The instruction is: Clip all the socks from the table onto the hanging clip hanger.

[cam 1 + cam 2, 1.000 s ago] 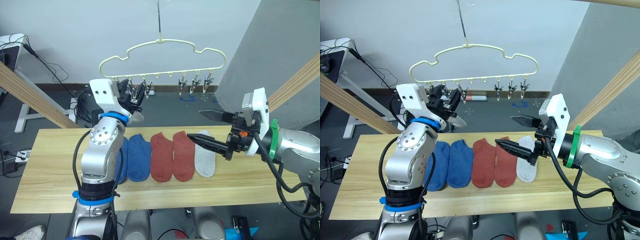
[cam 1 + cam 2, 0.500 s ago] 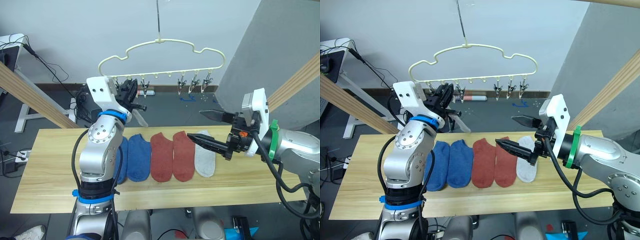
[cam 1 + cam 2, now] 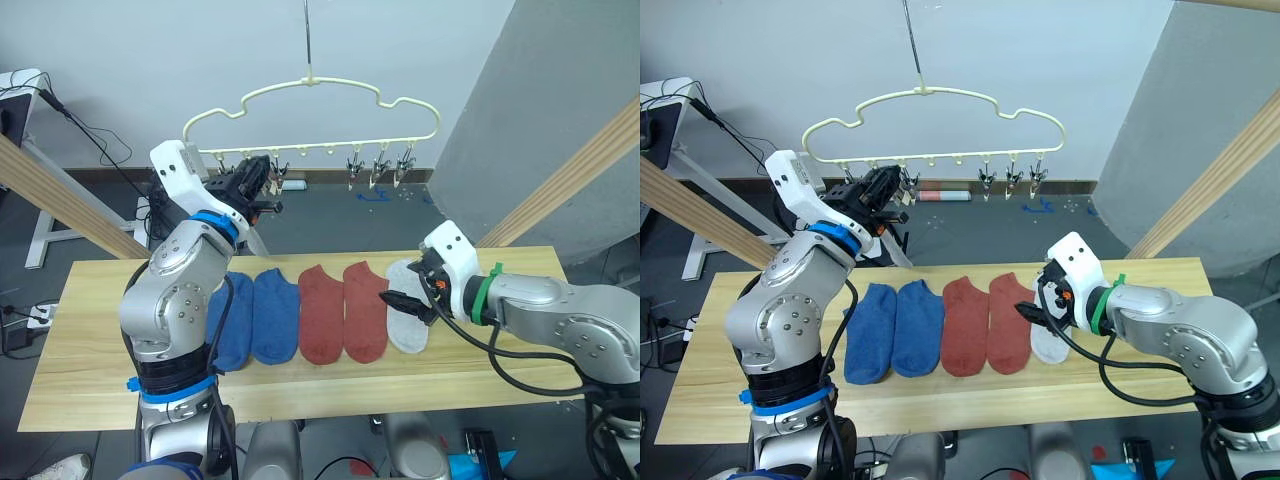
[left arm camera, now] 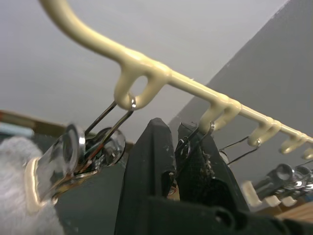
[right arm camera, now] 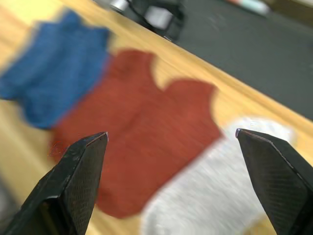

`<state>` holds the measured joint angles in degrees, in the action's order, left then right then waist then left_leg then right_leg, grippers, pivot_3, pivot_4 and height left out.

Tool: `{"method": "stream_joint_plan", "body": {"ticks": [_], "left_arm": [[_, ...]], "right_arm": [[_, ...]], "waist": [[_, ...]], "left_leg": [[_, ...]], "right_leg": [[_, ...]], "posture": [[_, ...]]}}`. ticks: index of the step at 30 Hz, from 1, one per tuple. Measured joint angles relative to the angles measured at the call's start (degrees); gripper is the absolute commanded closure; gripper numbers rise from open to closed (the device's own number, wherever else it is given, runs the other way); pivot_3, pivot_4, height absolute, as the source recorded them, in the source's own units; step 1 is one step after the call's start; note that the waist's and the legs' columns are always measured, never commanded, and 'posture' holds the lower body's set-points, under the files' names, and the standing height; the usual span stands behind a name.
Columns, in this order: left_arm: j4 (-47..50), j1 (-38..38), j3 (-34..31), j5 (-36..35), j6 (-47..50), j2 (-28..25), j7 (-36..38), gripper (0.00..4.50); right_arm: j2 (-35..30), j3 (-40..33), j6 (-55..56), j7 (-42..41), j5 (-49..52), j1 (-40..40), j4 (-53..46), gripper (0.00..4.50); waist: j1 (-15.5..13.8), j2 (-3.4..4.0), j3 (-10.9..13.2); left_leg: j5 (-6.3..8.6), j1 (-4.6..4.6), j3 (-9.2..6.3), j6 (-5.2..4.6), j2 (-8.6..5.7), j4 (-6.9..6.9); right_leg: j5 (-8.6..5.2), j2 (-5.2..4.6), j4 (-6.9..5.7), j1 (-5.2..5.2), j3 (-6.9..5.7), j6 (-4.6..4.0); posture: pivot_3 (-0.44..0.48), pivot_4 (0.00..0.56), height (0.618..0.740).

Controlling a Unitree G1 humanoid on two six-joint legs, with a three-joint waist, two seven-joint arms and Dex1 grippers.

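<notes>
The pale yellow clip hanger (image 3: pixel 310 95) hangs above the far edge of the table (image 3: pixel 500 370). My left gripper (image 3: pixel 262 185) is raised to its leftmost clips, and in the left wrist view its fingers (image 4: pixel 156 147) are pinched on a metal clip (image 4: pixel 188 142). Beside it, another clip (image 4: pixel 73 156) holds a light grey sock (image 4: pixel 14 196). On the table lie two blue socks (image 3: pixel 255 315), two rust-red socks (image 3: pixel 343 312) and one grey sock (image 3: pixel 405 320). My right gripper (image 3: pixel 405 292) is moving down open towards that grey sock, its fingers (image 5: pixel 80 171) spread wide.
Slanted wooden beams stand at the left (image 3: pixel 60 195) and the right (image 3: pixel 560 180) behind the table. Several free clips (image 3: pixel 380 165) hang on the hanger's right half. Cables and equipment (image 3: pixel 150 215) lie on the floor beyond the table.
My right gripper has dropped and drawn in towards the grey sock on the table. The left gripper stays up at the hanger's left clips, and the whole picture has shifted slightly.
</notes>
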<state>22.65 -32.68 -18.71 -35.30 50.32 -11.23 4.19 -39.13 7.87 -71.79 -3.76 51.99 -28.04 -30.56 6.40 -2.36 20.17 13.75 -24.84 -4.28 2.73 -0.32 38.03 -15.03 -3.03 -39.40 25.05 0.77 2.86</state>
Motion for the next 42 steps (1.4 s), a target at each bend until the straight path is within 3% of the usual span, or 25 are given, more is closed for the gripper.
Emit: {"method": "stream_joint_plan", "body": {"ticks": [7,14,19,30,42], "left_arm": [[1.46,-1.39,-5.95,-11.48,6.79,0.87,-5.59,4.30],[1.58,-1.42,-6.55,-16.08,7.27,0.01,-9.46,4.30],[1.59,-1.42,-6.49,-18.26,7.09,-0.13,-11.33,4.30],[1.75,-1.35,-5.24,-20.62,6.72,-1.41,-13.10,4.30],[1.73,-1.18,-4.16,-21.07,6.29,-2.43,-13.70,4.30]], "right_arm": [[5.81,0.31,-3.82,3.42,-8.24,-0.60,4.75,0.09],[9.02,0.62,-4.04,3.59,-15.61,-0.76,9.47,0.05],[10.03,2.54,-2.56,2.07,-20.43,-1.27,12.10,0.05],[12.63,8.02,10.99,-4.78,-33.71,-3.26,28.42,0.05],[15.42,6.58,9.65,-8.00,-38.00,-3.97,29.99,0.05]], "waist": [[-0.08,0.01,0.07],[-0.12,0.04,0.17],[-0.14,0.04,0.19],[-0.33,0.01,0.63],[-0.49,0.02,0.83]], "left_leg": [[0.00,-0.01,0.01,0.00,-0.01,-0.04],[0.00,0.00,0.02,0.00,-0.01,-0.06],[0.01,0.00,0.04,0.00,-0.01,-0.08],[0.01,-0.02,0.12,-0.01,-0.01,-0.12],[0.01,-0.01,0.10,-0.01,0.00,-0.12]], "right_leg": [[0.00,0.00,0.07,-0.01,0.00,0.01],[0.00,0.00,0.07,0.00,0.00,0.01],[0.01,0.00,0.13,0.00,0.02,0.01],[0.05,0.00,0.33,0.00,0.08,0.07],[0.08,0.00,0.33,-0.01,0.08,0.10]], "posture": [[-0.207,0.393,0.740],[-0.200,0.393,0.740],[-0.190,0.398,0.740],[-0.173,0.400,0.740],[-0.166,0.404,0.740]]}}
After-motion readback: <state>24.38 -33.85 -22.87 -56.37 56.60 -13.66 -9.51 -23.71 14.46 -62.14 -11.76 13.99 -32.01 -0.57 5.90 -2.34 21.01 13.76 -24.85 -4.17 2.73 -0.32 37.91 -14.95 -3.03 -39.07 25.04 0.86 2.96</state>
